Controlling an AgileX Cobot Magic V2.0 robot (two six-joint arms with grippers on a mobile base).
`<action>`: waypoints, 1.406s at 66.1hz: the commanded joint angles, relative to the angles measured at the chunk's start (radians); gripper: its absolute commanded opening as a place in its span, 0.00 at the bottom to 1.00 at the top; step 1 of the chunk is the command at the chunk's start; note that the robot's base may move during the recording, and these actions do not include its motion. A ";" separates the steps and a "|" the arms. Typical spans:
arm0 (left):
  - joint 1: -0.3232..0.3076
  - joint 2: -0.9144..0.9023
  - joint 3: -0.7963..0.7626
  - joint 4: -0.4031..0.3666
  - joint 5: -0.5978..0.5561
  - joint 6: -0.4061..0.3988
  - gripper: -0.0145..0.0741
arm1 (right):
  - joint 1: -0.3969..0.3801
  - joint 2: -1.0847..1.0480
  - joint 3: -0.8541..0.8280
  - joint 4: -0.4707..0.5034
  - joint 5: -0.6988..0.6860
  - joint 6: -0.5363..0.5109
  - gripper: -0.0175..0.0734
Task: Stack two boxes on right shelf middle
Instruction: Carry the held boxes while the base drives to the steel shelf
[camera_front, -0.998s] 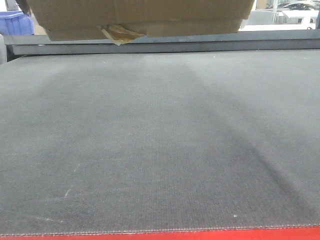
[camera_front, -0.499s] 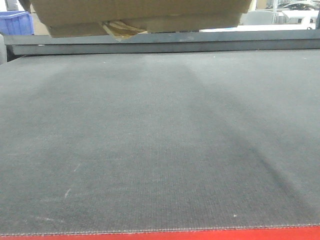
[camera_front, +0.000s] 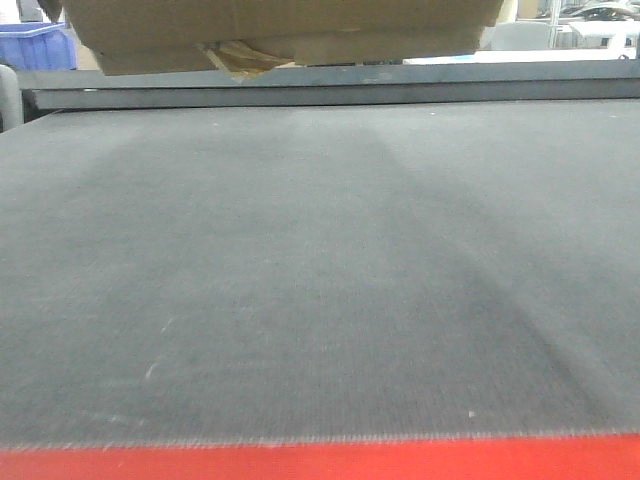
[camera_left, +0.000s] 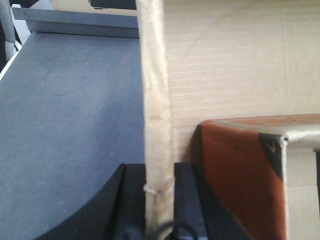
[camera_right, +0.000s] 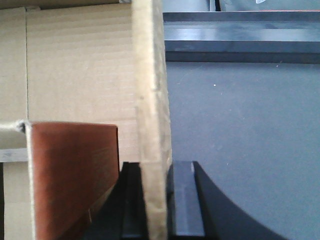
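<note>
A brown cardboard box (camera_front: 280, 25) hangs above the far end of the grey mat, cut off by the top edge of the front view, with a ragged scrap of yellowish tape (camera_front: 240, 55) under it. In the left wrist view my left gripper (camera_left: 159, 172) is shut on the box's upright left wall (camera_left: 156, 100). My right gripper (camera_right: 155, 170) is shut on the right wall (camera_right: 150, 90) of that box. Inside the box a reddish-brown panel (camera_left: 235, 175) shows, as it does in the right wrist view (camera_right: 70, 170). It is part of a second, smaller box. The shelf is under the grey mat.
A grey mat (camera_front: 320, 280) covers the shelf, with a red strip (camera_front: 320, 462) along its near edge. A dark rail (camera_front: 330, 88) runs across the far end. A blue plastic bin (camera_front: 35, 45) stands at the back left.
The box has risen a little, so less of its underside shows. The front view has shifted: the red strip is wider and the blue bin sits further right.
</note>
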 joint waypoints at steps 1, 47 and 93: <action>-0.001 -0.018 -0.013 0.011 -0.040 -0.006 0.04 | -0.004 -0.019 -0.016 -0.022 -0.076 0.008 0.02; -0.001 -0.018 -0.013 0.011 -0.040 -0.006 0.04 | -0.004 -0.019 -0.016 -0.022 -0.076 0.008 0.02; -0.001 -0.018 -0.013 0.011 -0.040 -0.006 0.04 | -0.004 -0.019 -0.016 -0.022 -0.084 0.008 0.02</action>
